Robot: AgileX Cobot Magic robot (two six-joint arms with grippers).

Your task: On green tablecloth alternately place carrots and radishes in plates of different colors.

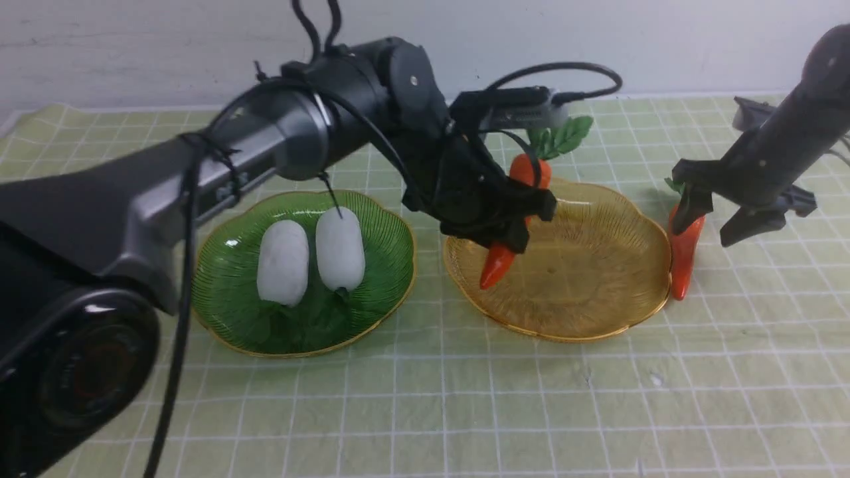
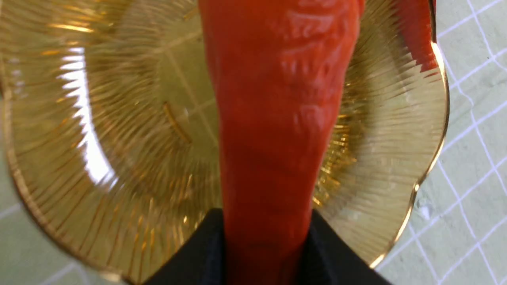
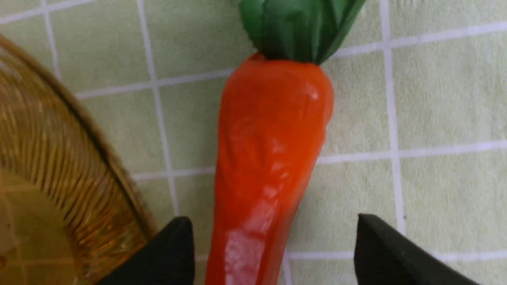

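My left gripper (image 1: 514, 222) is shut on an orange carrot (image 1: 499, 263) and holds it tilted, tip down, above the left part of the amber-yellow plate (image 1: 597, 279). In the left wrist view the carrot (image 2: 273, 118) fills the middle over the amber plate (image 2: 119, 138). Two white radishes (image 1: 283, 262) (image 1: 340, 249) lie side by side in the green plate (image 1: 232, 312). The second carrot (image 1: 684, 259) lies on the green tablecloth (image 1: 465, 411) beside the amber plate's right rim. My right gripper (image 1: 717, 222) is open above it, its fingers on either side of the carrot (image 3: 269, 158).
A pale wall runs along the back edge of the cloth. The left arm's dark body crosses the left of the front view and hides part of the cloth there. The amber plate's rim (image 3: 99, 138) lies close beside the right gripper's finger.
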